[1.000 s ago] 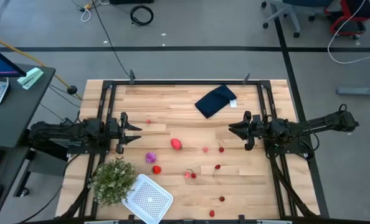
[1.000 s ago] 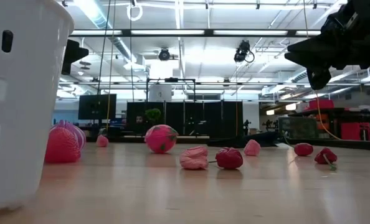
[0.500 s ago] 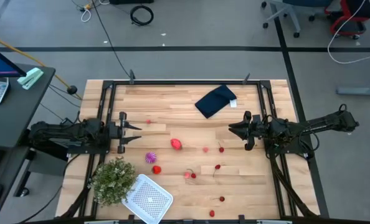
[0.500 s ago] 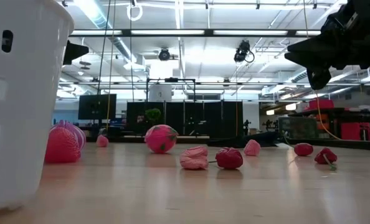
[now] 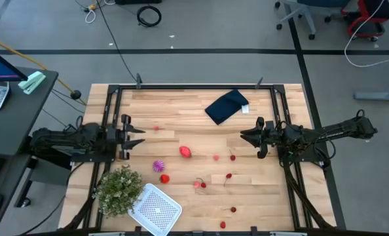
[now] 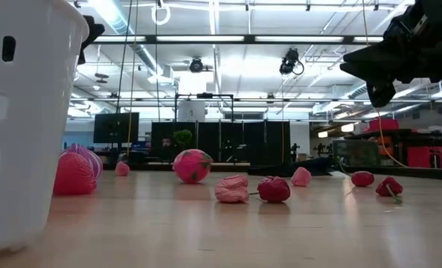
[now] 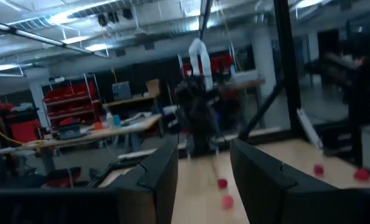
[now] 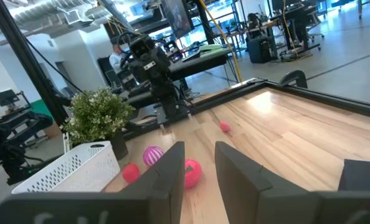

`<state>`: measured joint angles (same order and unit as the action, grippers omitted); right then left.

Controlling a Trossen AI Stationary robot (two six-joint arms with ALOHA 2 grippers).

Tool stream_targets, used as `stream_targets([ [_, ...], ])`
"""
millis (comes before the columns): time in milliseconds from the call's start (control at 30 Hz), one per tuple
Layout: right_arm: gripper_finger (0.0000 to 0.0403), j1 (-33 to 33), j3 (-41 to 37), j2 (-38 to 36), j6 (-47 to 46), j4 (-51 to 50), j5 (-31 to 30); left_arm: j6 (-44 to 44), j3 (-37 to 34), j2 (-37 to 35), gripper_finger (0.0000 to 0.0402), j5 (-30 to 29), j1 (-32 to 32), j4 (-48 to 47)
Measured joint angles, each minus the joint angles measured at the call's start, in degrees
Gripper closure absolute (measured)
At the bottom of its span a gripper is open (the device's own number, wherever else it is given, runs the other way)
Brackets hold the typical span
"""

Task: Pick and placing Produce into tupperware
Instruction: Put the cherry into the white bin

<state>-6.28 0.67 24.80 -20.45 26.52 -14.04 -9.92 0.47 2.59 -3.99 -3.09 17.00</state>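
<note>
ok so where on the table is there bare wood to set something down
Bare wood: the far strip between the small red piece and the navy cloth, and the near right corner beyond the last cherries. Crowded: the middle, round the strawberry-like fruit and spiky magenta piece, and the near left corner with the plant and tupperware.
</note>
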Motion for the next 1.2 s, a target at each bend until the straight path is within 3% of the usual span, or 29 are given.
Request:
stream_targets([
  [267, 0.0306, 0.0, 0.0, 0.0, 0.4, -0.2, 0.0, 8.3, 0.0, 0.0, 0.0250, 0.0, 0.0, 0.8],
  [500, 0.0306, 0.0, 0.0, 0.0, 0.8, 0.6, 0.0, 24.3, 0.0, 0.0, 0.0245, 0.0, 0.0, 0.8],
  [900, 0.0306, 0.2, 3.1, 0.0, 5.2, 0.9, -2.4, 28.1, 0.0, 0.0, 0.0266, -1.8, 0.0, 0.6],
  [1033, 0.0306, 0.2, 4.5, 1.1, 0.8, -1.0, 0.0, 30.3, 0.0, 0.0, 0.0271, -1.8, 0.0, -0.3],
  [1200, 0.0306, -0.5, 4.7, 6.1, -12.3, -12.4, 5.2, 29.8, 0.0, 0.0, 0.0277, -1.9, 0.0, -0.1],
])
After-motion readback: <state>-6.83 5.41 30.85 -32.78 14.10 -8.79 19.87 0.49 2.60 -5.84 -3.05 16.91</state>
